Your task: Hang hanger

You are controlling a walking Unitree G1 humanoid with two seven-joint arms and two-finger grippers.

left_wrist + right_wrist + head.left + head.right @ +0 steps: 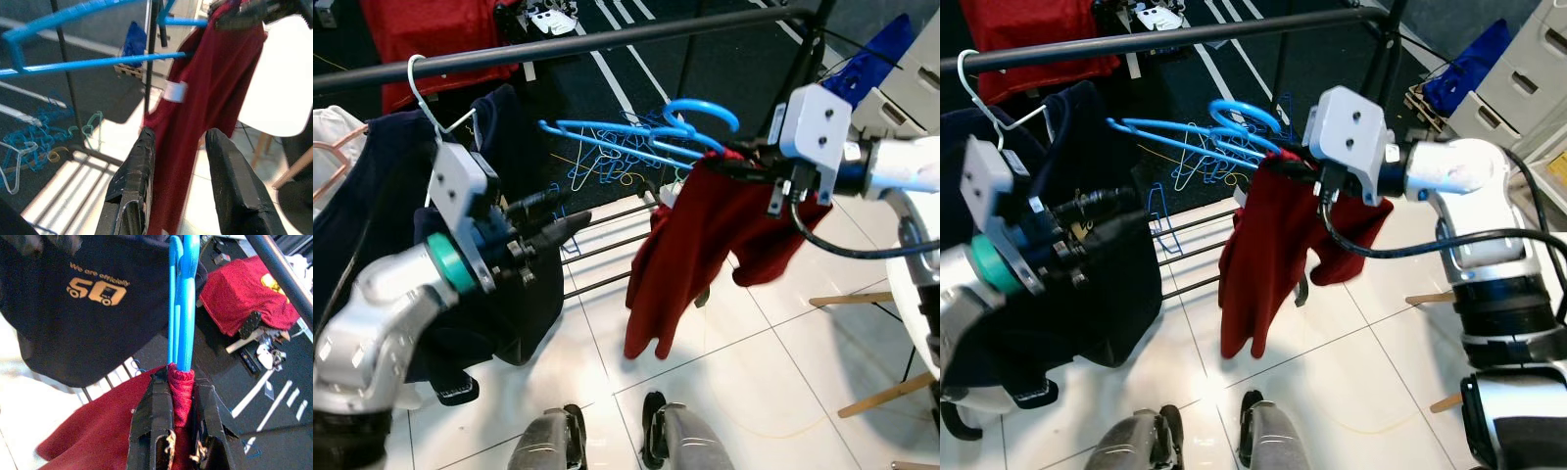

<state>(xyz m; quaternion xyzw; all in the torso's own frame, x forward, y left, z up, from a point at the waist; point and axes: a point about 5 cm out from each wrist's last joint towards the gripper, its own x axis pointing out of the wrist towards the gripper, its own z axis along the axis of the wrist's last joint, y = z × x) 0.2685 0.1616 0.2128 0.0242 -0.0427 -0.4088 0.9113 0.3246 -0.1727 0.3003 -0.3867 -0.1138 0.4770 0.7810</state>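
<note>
- A black rail (558, 47) is seen running across the top of the head views, w/ an upright post at its right end.
- A dark garment (372, 225) w/ a gold print is hung from the rail on a white hanger (429, 98), at the robot's left.
- A red garment (690, 245) is draped from a blue hanger (695, 122), held below the rail and apart from it; hanger not yet hooked on.
- The blue hanger's hook is curled up just above the right gripper (182, 396), its arm sticking out toward the left.
- Right gripper is clamped narrow on the red cloth at the hanger's neck; fingers are pressed to either side of the fabric, blue hook rising between them.
- Left gripper (178, 161) is held out in front of the dark garment, near the red one but not touching; fingers spread apart, nothing between them.
- Floor rods (607, 245) of the rack base are laid over white tile under both garments.
- A tangle of blue wire hangers (597, 166) is lying on the dark floor behind the rack.
- A red cloth (431, 34) is seen beyond the rail, top left.
</note>
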